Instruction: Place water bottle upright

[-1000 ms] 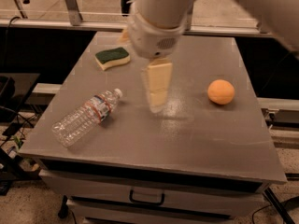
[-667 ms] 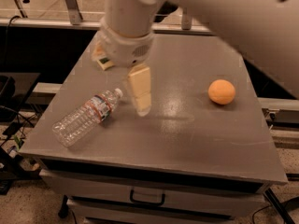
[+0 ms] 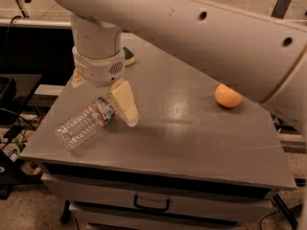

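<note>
The water bottle (image 3: 82, 124) lies on its side near the front left corner of the grey table (image 3: 192, 143), with its label end pointing up and to the right. Its cap is hidden behind the gripper. My gripper (image 3: 104, 102) hangs from the big white arm right over the bottle's neck end. One cream finger (image 3: 125, 105) hangs above the table just right of the label. A bit of the other finger (image 3: 76, 78) shows on the far left side of the wrist. The fingers stand apart, with nothing held.
An orange (image 3: 228, 96) sits at the right of the table. A green and yellow sponge (image 3: 128, 56) lies at the back, partly behind the wrist. The table's left and front edges are close to the bottle. A drawer with a handle (image 3: 151, 203) is below.
The gripper has moved left and forward from the table's middle to the bottle's neck end. The bottle, orange and sponge have stayed where they were on the table.
</note>
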Available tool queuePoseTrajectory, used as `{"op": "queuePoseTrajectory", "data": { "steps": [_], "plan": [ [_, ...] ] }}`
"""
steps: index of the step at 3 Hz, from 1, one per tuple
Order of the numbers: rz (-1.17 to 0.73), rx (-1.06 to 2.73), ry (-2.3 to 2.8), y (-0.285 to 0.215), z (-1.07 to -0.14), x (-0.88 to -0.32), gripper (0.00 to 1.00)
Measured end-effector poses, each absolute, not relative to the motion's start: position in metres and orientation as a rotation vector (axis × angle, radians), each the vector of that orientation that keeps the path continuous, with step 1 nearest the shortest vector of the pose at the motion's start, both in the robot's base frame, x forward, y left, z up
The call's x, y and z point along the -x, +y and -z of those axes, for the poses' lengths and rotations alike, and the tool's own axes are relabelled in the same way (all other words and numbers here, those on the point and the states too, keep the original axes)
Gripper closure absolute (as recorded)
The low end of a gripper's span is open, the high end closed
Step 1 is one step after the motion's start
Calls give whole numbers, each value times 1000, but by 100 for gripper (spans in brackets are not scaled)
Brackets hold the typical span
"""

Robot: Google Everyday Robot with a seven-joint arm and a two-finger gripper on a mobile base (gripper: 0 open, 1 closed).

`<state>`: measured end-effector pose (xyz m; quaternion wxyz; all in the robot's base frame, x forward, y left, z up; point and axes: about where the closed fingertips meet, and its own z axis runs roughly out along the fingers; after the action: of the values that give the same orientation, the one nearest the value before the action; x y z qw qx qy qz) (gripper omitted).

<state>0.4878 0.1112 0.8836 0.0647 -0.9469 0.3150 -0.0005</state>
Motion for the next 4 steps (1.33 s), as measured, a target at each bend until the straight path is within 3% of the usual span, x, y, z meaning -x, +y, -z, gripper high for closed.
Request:
{"op": "queuePoseTrajectory", "data": {
  "steps": [2, 3, 4],
  "plan": [
    [4, 2994, 846, 144, -848, -487, 3],
    [35, 3010, 875, 144, -844, -495, 34],
    [62, 3004, 902, 141, -847, -503, 57]
  ]
}}
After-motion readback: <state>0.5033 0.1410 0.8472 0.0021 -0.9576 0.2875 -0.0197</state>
